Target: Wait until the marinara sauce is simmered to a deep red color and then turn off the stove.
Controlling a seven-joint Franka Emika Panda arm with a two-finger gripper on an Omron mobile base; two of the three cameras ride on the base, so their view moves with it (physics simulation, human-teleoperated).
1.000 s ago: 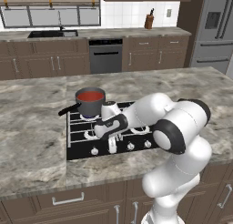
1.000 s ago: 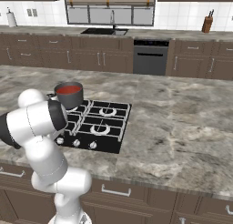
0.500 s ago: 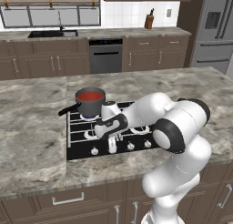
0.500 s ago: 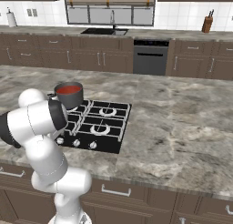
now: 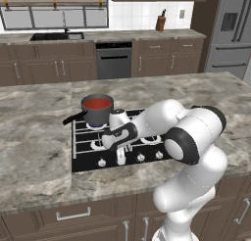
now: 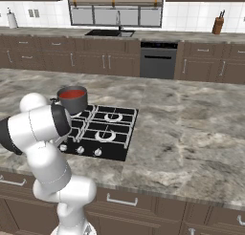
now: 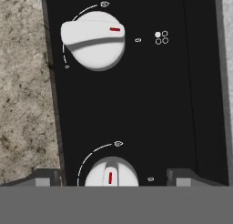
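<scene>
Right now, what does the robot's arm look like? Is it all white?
Mostly white. The smooth, rounded white robot arm has fat tube-shaped pieces with glossy black bands at the joints. Its hand is a white block with a dark grey panel, ending in two small dark grey fingertips. No cables show.

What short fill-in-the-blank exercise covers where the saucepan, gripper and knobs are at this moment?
1. The dark grey saucepan of red marinara sauce sits on the black stove's rear ____ burner in the left base view.
2. The two-finger gripper hangs over the row of small white ____.
3. Each knob in the hand view bears a ____ mark.

Missing words: left; knobs; red
</scene>
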